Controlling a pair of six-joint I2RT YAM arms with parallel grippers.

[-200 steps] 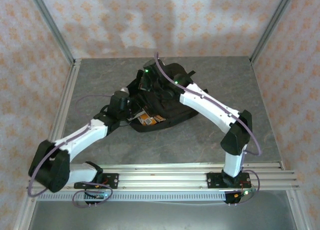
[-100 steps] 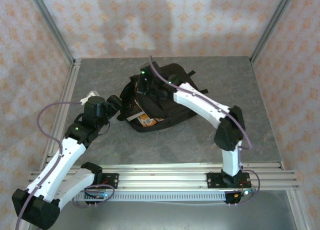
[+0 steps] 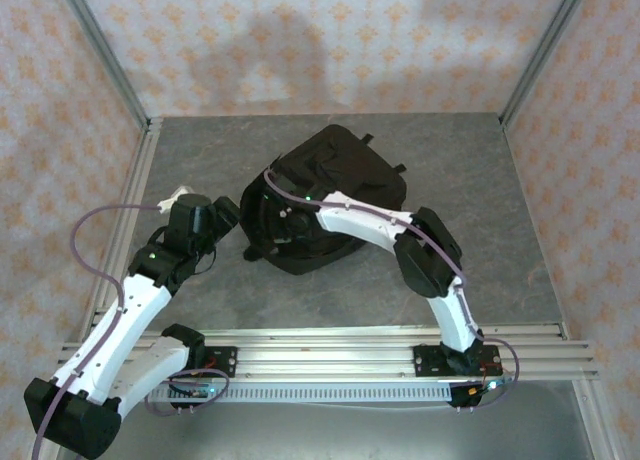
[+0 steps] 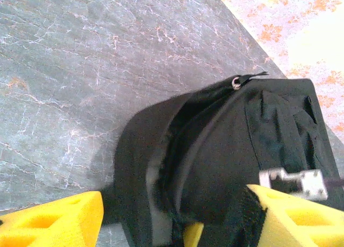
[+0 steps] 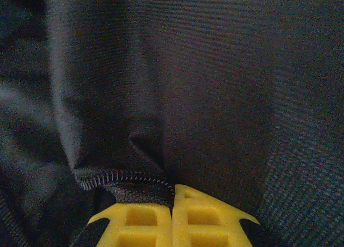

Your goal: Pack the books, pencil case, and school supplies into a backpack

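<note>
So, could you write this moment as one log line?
left fingers: open, empty, beside backpack | right fingers: shut on backpack fabric | backpack: lying on table

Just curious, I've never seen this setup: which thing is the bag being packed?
Start at the grey stone-look table. Near its middle lies a large black soft fabric backpack. Unlike the rigid white arms beside it, it is dark and floppy.
</note>
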